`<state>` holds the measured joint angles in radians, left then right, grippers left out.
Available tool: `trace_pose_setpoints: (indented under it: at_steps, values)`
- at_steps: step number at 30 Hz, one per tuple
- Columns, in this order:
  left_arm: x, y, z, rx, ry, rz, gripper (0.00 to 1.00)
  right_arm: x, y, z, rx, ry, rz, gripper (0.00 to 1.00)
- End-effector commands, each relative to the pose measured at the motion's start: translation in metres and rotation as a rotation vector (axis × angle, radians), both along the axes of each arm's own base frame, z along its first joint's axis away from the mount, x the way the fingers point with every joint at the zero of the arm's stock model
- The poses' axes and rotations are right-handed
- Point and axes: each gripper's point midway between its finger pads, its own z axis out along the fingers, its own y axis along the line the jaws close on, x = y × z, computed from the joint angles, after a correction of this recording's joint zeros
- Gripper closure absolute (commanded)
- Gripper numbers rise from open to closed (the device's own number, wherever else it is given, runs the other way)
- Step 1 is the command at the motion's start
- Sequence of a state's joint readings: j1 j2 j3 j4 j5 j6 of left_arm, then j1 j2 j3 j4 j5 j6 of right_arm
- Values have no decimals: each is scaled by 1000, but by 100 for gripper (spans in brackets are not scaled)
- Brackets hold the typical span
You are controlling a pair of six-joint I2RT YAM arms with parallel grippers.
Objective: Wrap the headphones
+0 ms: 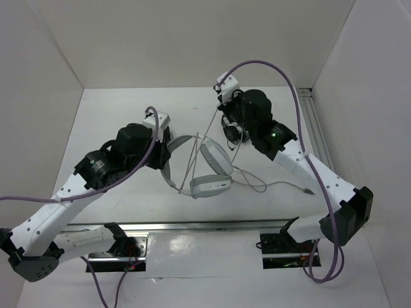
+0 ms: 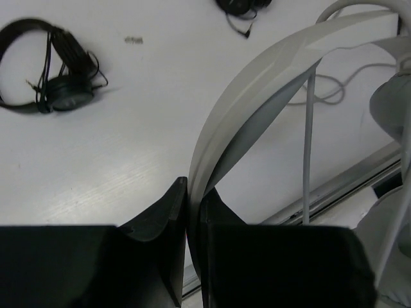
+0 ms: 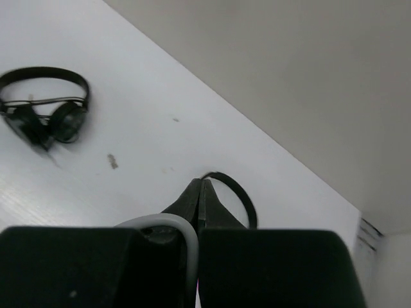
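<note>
Our left gripper (image 2: 194, 192) is clamping the headband (image 2: 257, 83) of the white headphones (image 1: 215, 157); our right gripper (image 3: 200, 189) is pinching their grey cable (image 3: 167, 220).

The scene is lit brightly and evenly from above. Soft shadows and faint sheen are seen on the surface (image 2: 122, 173); wrist-view foregrounds are left dark, blurred.

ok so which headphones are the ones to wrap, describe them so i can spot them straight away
Start at the middle of the white table. The headphones are there, their wide headband clamped in the left gripper. They are big, white and light grey with oval earcups, unlike the small black on-ear headphones lying nearby.
</note>
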<state>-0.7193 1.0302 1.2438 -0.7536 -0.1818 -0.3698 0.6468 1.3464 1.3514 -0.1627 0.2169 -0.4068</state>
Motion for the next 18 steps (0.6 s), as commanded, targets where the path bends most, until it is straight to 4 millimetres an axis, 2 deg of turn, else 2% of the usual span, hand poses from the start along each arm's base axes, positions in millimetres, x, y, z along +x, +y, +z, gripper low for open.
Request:
trace_pose_setpoints:
  at_steps: [1, 2, 3, 4, 5, 6, 7, 8, 9, 10, 11, 12, 13, 15, 16, 18]
  values:
    - [-40, -3, 42, -19, -38, -201, 100, 20, 4, 43, 169, -58, 124, 100]
    - [-38, -1, 59, -45, -75, -178, 100, 10, 22, 39, 235, 5, 266, 100]
    - [-39, 2, 81, -78, -125, -169, 100, 16, 14, 33, 269, 39, 297, 100]
    - [-41, 7, 122, -140, -211, -157, 100, 14, 21, 30, 308, 59, 355, 100]
    - [-40, 6, 143, -174, -253, -155, 100, 3, 33, 14, 378, 142, 415, 100]
    - [-40, 9, 183, -243, -346, -143, 100, 6, 36, 22, 436, 102, 426, 100]
    - [-38, 12, 201, -270, -390, -123, 100, 4, 44, 13, 489, 123, 415, 100]
    - [-35, 13, 216, -291, -424, -106, 100, -2, 50, -15, 549, 199, 394, 100]
    - [-25, 6, 223, -308, -419, -83, 100, -15, 67, -20, 579, 221, 437, 100]
    - [-24, 14, 250, -349, -468, -41, 100, -18, 76, -15, 626, 186, 470, 100]
    - [-20, 13, 261, -358, -484, -28, 100, -25, 84, -36, 649, 231, 500, 100]
    - [-15, 11, 269, -387, -481, -1, 100, -44, 100, -40, 706, 300, 594, 97]
    - [-5, 13, 286, -412, -504, 57, 100, -50, 112, -37, 754, 268, 668, 96]
    - [5, 16, 301, -461, -512, 134, 100, -65, 129, -56, 800, 364, 727, 95]
    - [15, 25, 313, -476, -538, 221, 100, -77, 146, -70, 797, 403, 761, 91]
    - [27, 38, 319, -486, -556, 337, 100, -89, 154, -87, 794, 424, 742, 91]
